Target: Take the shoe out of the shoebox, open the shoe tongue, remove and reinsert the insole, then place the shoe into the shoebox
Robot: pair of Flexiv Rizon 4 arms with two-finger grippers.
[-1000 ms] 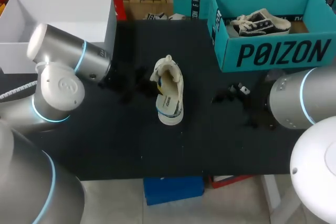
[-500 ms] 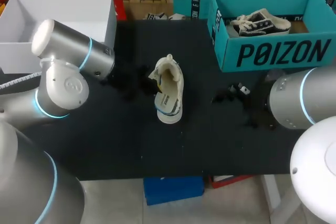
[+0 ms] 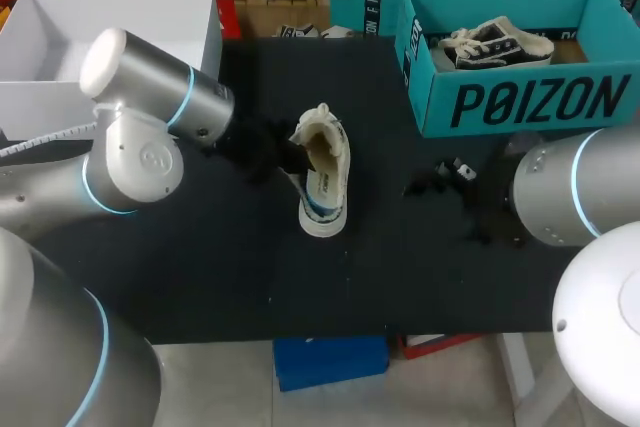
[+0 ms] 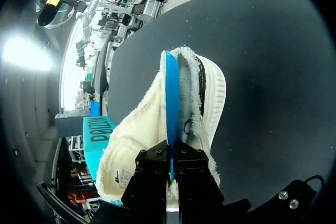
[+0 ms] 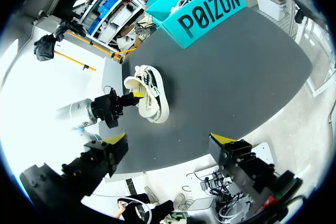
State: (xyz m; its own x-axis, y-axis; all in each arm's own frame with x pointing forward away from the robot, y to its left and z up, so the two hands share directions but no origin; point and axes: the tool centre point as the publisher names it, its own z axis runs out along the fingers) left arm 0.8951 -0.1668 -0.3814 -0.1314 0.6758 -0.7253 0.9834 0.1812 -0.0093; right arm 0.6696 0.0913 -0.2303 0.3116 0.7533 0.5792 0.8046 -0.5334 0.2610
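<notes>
A cream shoe (image 3: 324,169) lies on the black table (image 3: 200,267), its opening facing my left arm. The left gripper (image 3: 284,155) is at the shoe's opening. In the left wrist view this gripper (image 4: 171,163) is shut on the edge of a thin blue insole (image 4: 170,98), which stands edge-on inside the shoe (image 4: 207,98). My right gripper (image 5: 170,140) hangs open and empty well away from the shoe (image 5: 150,98), at the table's right side. The teal shoebox (image 3: 520,97) stands at the back right.
A second, dark-and-white shoe (image 3: 492,44) lies inside the teal shoebox. A white open box (image 3: 110,22) stands at the back left. Bare black table lies in front of the shoe.
My left arm has moved right, bringing its gripper to the shoe's opening. The shoe has shifted a little. The right arm has kept still.
</notes>
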